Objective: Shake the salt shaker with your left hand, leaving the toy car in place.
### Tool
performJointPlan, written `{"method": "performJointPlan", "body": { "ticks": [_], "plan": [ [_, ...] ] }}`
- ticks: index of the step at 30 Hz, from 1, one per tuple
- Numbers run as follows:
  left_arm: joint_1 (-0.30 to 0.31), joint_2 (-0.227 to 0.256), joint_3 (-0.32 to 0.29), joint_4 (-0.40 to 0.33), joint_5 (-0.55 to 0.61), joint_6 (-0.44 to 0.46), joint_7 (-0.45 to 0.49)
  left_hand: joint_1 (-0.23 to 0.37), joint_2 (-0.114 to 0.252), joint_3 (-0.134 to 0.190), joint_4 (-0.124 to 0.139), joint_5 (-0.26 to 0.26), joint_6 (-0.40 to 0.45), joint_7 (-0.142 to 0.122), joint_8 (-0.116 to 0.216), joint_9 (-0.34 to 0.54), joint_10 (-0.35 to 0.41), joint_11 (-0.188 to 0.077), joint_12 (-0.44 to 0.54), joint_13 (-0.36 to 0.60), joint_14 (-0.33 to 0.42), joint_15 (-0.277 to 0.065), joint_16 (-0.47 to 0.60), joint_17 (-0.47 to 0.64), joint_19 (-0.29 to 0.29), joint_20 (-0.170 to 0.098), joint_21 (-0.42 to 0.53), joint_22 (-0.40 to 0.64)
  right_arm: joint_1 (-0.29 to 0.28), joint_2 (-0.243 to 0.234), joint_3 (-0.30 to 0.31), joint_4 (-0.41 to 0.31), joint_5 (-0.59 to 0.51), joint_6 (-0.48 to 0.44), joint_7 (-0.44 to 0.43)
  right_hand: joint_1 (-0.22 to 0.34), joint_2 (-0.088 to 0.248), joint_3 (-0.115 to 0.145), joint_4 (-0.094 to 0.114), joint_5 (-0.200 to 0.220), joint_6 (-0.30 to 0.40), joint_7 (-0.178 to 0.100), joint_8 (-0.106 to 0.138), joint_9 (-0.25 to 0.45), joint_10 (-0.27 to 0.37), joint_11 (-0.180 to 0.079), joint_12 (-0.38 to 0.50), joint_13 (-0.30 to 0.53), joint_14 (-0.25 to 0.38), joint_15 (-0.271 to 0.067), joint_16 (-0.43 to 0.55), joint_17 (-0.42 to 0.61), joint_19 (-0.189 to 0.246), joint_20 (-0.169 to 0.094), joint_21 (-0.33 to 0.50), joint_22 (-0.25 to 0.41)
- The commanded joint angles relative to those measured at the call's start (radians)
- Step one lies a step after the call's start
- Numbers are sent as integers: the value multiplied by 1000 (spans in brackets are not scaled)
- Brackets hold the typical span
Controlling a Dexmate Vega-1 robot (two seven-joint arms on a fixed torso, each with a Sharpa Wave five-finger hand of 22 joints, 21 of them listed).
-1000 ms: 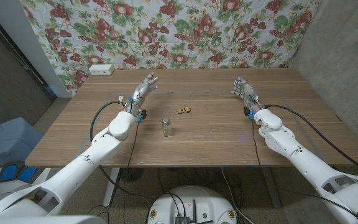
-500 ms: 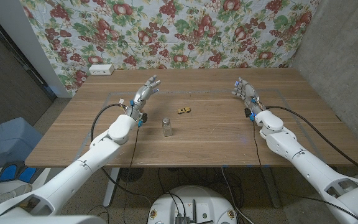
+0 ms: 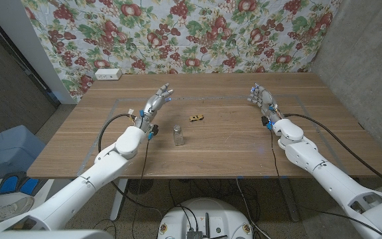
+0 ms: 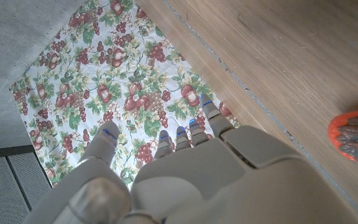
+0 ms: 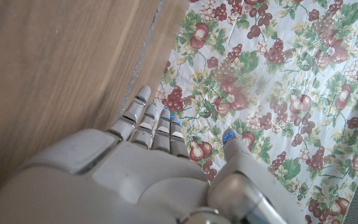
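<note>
A small glass salt shaker (image 3: 177, 135) with a metal cap stands upright near the middle of the wooden table (image 3: 217, 153). A little yellow toy car (image 3: 195, 117) lies just beyond it, slightly to the right. My left hand (image 3: 156, 101) is raised over the table to the left of the shaker, fingers apart, holding nothing. My right hand (image 3: 260, 95) is up at the right side of the table, far from both objects, fingers straight and empty. From the wrist cameras I see the palms of my left hand (image 4: 185, 168) and right hand (image 5: 154, 162), fingers extended.
A white box (image 3: 107, 74) sits at the table's back left corner. A floral cloth (image 3: 178, 33) hangs behind the table. An orange and grey rounded thing (image 4: 356, 135) is at the edge of the left wrist view. Cables (image 3: 323, 133) trail from both arms.
My left arm has moved a little to the right and nearer the shaker. The shaker, the car and my right hand have stayed put.
</note>
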Motion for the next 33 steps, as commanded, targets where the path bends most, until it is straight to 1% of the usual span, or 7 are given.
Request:
{"method": "performJointPlan", "body": {
  "ticks": [1, 15, 27, 30, 33],
  "plan": [
    [39, 9, 0, -44, 8, 14, 9, 3, -5, 0, -6, -3, -2, -8, -3, 5, -2, 4, -4, 2, -9, -5, -2, 2, 4, -4, -2, 3, -2, -3, 2, 2, 5, 4, 12, -2, -2, -1, -5, 0, 8, 1, -3, 6, 10, 0, 0, 4, 2, 0, 3, -1, 9, 4, -5, 3],
    [80, 20, -8, -75, 7, 10, 13, 4, -5, -1, -13, -3, -1, -11, -3, 5, -3, 5, -5, 2, -11, -9, -2, 2, 4, -6, -4, 3, -16, -6, 5, -18, 2, 11, 2, -6, -1, -3, -5, 0, 10, 4, -3, 6, 13, 4, 0, 4, 2, 3, 4, -3, 13, 6, -13, 3],
    [122, 45, -20, -116, 13, 13, 13, 4, -6, -3, -18, -4, -2, -12, -4, 5, -5, 2, -7, 3, -15, -17, -3, 2, 5, -7, -6, 3, -40, -7, 10, -41, 7, 20, -6, -14, 0, -6, -1, 0, 13, 6, -3, 6, 16, 6, 0, 4, 4, 4, 6, -3, 17, 7, -19, 4],
    [132, 46, -22, -121, 16, 10, 18, 4, -6, -3, -19, -4, -3, -13, -5, 5, -5, 1, -7, 3, -16, -21, -3, 2, 5, -8, -7, 3, -52, -12, 12, -58, 4, 19, -16, -16, -1, -7, -1, 0, 14, 7, -3, 6, 18, 8, 1, 4, 5, 4, 6, -3, 18, 8, -20, 4],
    [139, 49, -24, -123, 14, 7, 15, 4, -6, -4, -20, -4, -3, -14, -5, 5, -5, -1, -7, 3, -17, -22, -3, 2, 6, -8, -7, 3, -70, -23, 15, -90, 0, 10, -31, -18, -1, -8, 0, 0, 15, 8, -2, 6, 19, 10, 1, 4, 6, 5, 7, -4, 19, 8, -22, 4]
  ]
}}
